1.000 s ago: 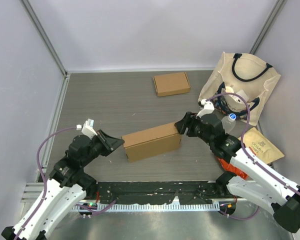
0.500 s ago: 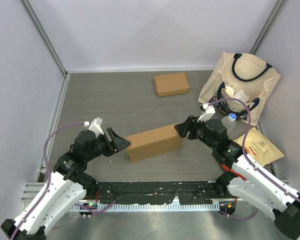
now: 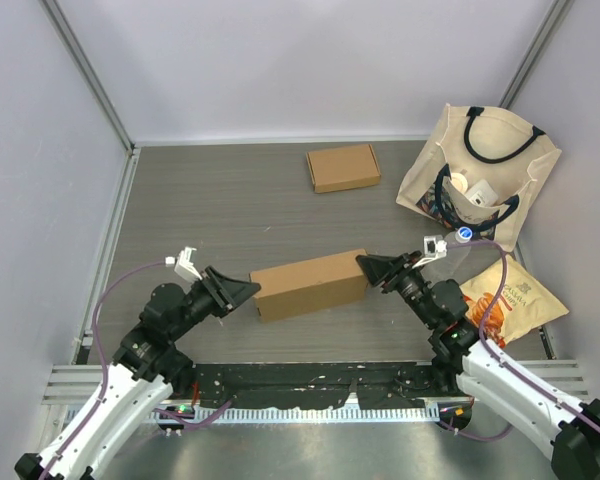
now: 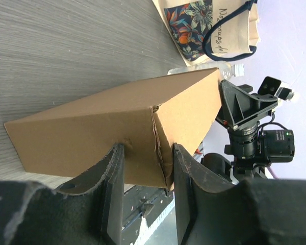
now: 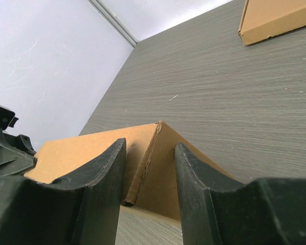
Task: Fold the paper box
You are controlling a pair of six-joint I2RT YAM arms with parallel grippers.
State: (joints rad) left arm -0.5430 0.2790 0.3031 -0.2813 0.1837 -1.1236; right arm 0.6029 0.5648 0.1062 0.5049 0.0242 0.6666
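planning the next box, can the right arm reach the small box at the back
Probably yes: only bare table lies between the right gripper and the small box, once it leaves the long box.

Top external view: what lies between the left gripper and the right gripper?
The long cardboard box spans the whole stretch, its ends at the left gripper and the right gripper. The top external view shows it.

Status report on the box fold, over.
Left gripper closed on cardboard box's left end. Right gripper closed on its right end. Box lies closed on the table. Second box and tote bag well clear.
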